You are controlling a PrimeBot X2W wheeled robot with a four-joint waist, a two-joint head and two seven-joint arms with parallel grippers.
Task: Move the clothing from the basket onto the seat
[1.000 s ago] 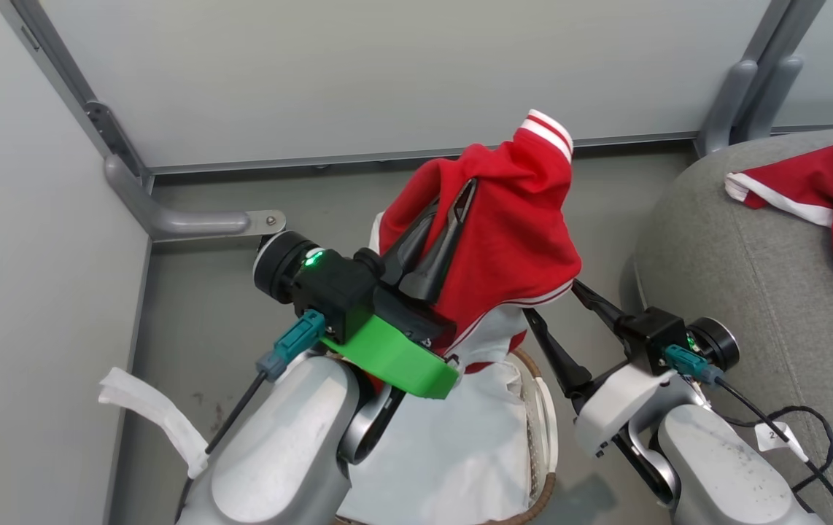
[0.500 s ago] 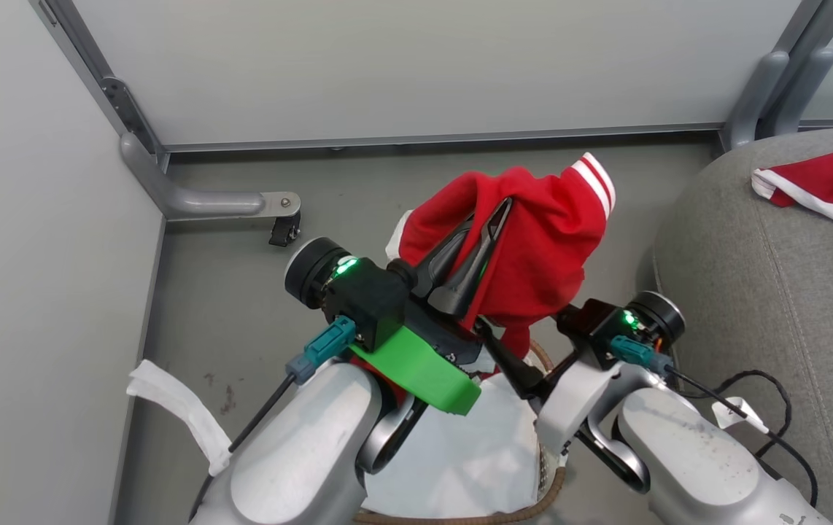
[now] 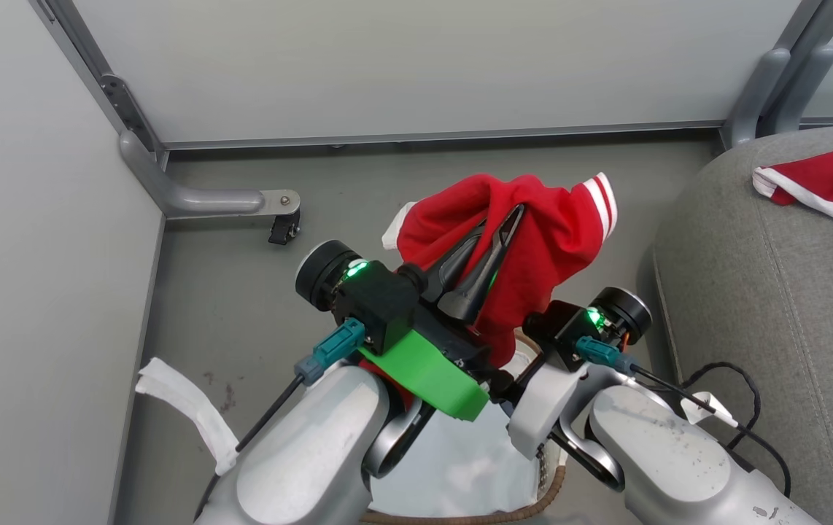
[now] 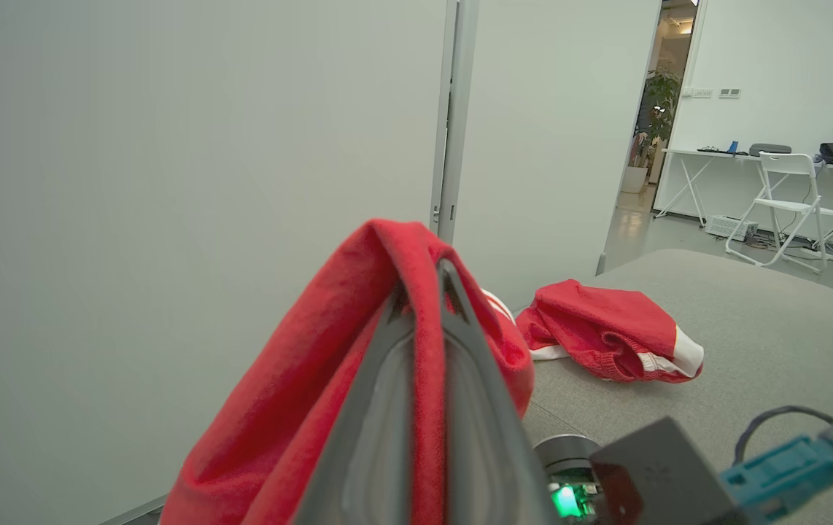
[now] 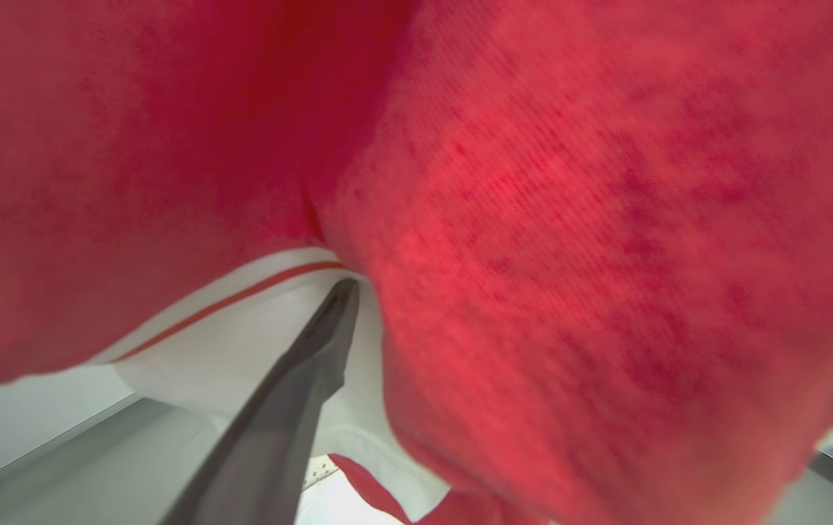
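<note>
My left gripper [image 3: 502, 222] is shut on a red garment [image 3: 555, 233] with white striped trim, held up above the floor and clear of the basket [image 3: 549, 487]. In the left wrist view the cloth [image 4: 314, 379] drapes over both closed fingers. My right gripper [image 5: 416, 292] sits under the hanging garment. One of its dark fingers [image 5: 292, 394] stands off to the side, and red cloth hides the other. The basket's white liner [image 3: 460, 467] shows between my forearms. A second red garment [image 3: 832, 182] lies on the grey seat [image 3: 752, 292].
Pale partition walls close off the corner. A grey metal foot [image 3: 219, 200] with a small black caster [image 3: 281, 230] stands on the floor at left. A white cloth strip [image 3: 183, 401] lies lower left. A black cable [image 3: 737, 386] trails over the seat's edge.
The camera shifted after the earliest frame. The garment still hangs from my left gripper. My right wrist has moved left, under the hanging cloth.
</note>
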